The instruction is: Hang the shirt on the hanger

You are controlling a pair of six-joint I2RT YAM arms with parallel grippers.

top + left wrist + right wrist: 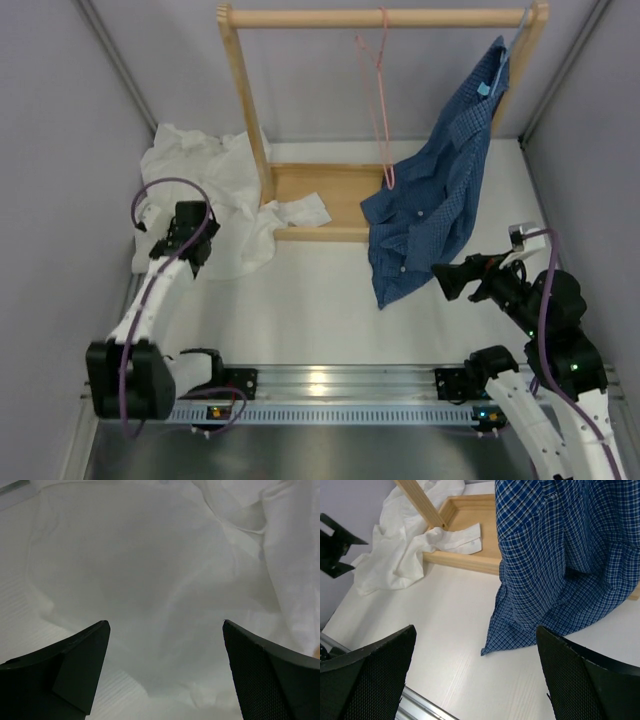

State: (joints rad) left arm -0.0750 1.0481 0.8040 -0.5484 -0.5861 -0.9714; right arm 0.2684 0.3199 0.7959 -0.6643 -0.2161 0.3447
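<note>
The white shirt (215, 185) lies crumpled at the far left corner of the desk (300, 310), one cuffed sleeve draped over the base of the wooden rack (247, 110). The left jaws hover just above its fabric, spread wide and holding nothing. The pink hanger (381, 95) hangs from the rack's rail (300, 17) (hook over the bar), beside a blue checked shirt (440, 190) whose tail reaches the desk. The right jaws, near the right edge, also gape wide, empty.

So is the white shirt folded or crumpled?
Crumpled: the white shirt lies in a rumpled heap on the table, part draped over the rack's base.
</note>
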